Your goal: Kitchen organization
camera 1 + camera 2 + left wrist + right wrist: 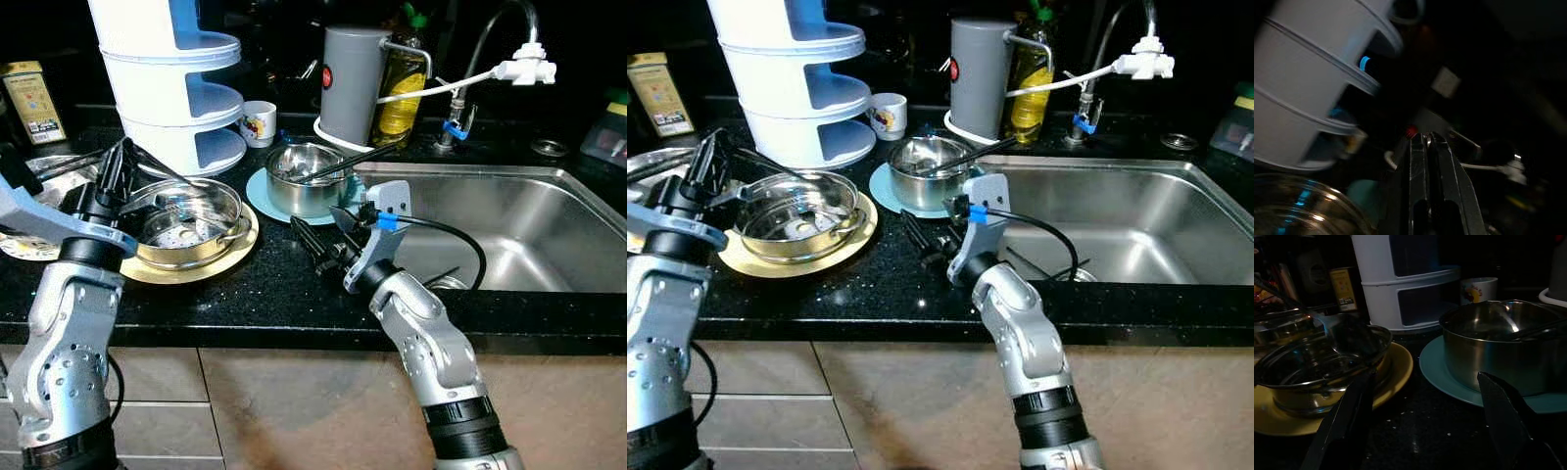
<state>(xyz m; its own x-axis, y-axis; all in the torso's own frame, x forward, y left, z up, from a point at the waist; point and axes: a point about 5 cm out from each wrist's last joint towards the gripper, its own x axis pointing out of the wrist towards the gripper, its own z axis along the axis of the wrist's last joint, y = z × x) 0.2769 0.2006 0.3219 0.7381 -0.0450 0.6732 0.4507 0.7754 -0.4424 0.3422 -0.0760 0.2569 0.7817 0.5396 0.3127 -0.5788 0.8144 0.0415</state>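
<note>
Two claws up at counter front edge. Your left claw sits beside steel bowl on yellow plate, fingers closed on a ladle's handle; its wrist view adds white tiered rack. Your right claw spread wide, empty, between yellow plate and steel bowl on teal plate. Right wrist view shows cartoon mug behind. Sink toward right end.

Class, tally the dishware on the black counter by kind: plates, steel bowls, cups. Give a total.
Plates: 3, the patterned white plate, the yellow plate and the teal plate
Steel bowls: 3, the left bowl, the middle bowl and the right bowl
Cups: 1, the white cup
Total: 7
</note>
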